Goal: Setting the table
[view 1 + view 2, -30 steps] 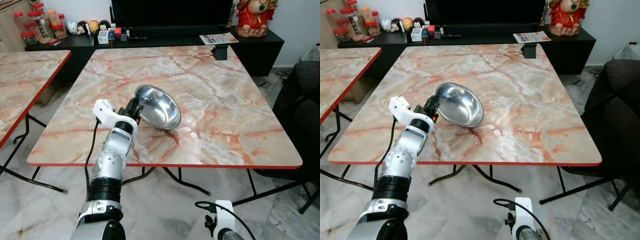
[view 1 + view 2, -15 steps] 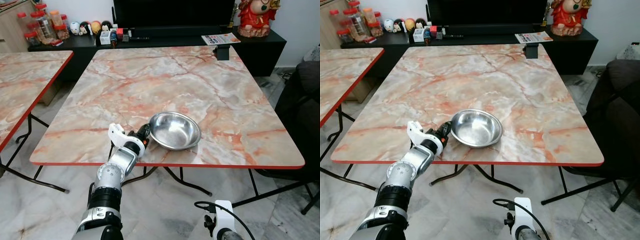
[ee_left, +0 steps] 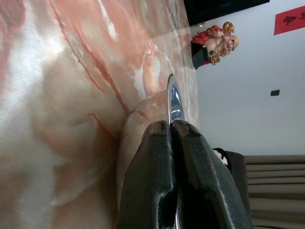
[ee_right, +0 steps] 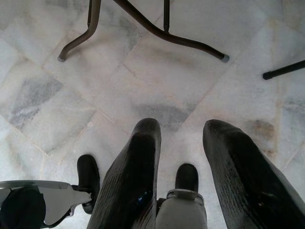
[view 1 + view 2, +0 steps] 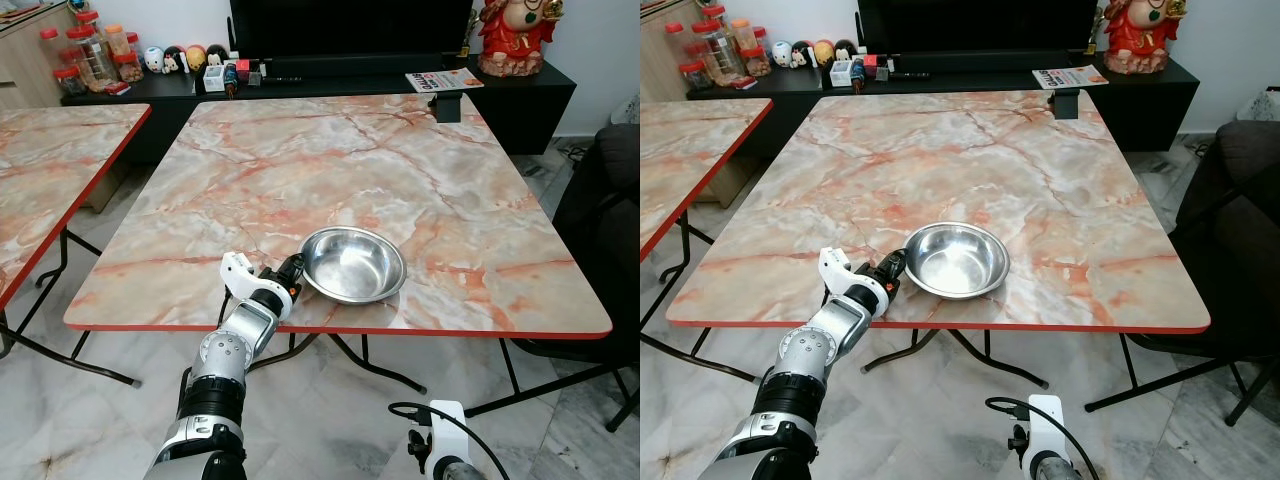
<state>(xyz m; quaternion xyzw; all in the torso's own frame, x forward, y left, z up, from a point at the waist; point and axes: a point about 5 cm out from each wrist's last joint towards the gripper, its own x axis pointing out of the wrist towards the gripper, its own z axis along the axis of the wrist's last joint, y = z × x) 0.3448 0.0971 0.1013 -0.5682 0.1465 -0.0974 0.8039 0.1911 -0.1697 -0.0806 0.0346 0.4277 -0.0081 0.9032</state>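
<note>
A shiny steel bowl (image 5: 354,264) rests flat on the marble table (image 5: 330,160) near its front edge. My left gripper (image 5: 295,268) is shut on the bowl's left rim. In the left wrist view the two black fingers (image 3: 164,181) pinch the thin rim of the steel bowl (image 3: 174,102) between them. My right gripper (image 4: 181,152) hangs low beside me, open, pointing down at the floor with nothing between its fingers.
A second marble table (image 5: 50,170) stands to the left. A dark cabinet (image 5: 300,75) at the back carries jars, figurines and a red statue (image 5: 515,35). A dark chair (image 5: 610,200) sits on the right. Folding table legs (image 4: 167,33) cross the tiled floor.
The bowl was tilted and held above the table a second ago; it has come down nearer the front edge and now lies flat. The left gripper stays shut on its rim.
</note>
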